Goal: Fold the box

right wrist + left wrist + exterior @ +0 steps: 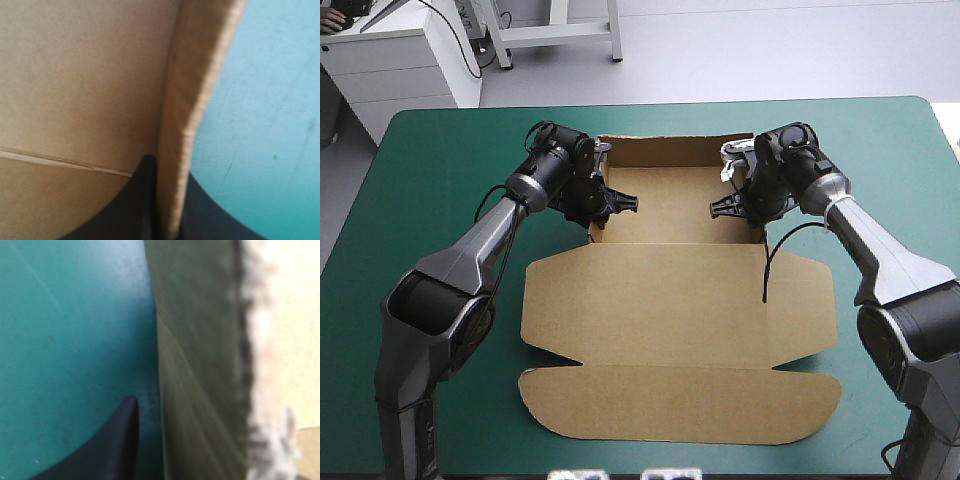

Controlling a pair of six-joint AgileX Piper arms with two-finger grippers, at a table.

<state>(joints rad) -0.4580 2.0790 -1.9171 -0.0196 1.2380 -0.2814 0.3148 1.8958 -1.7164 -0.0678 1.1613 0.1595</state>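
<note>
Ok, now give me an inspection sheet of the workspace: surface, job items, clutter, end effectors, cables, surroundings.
Surface: teal-green cover, lying flat.
Job's things: box, brown board, far walls raised, lid flat toward the near edge.
Clutter: nothing seen.
End effectors: left end effector shut on the box's left wall; right end effector shut on its right wall.
Cables: a black one by the white cabinet, besides the robot's own.
Surroundings: white cabinet and white frame beyond the table's far edge.
</note>
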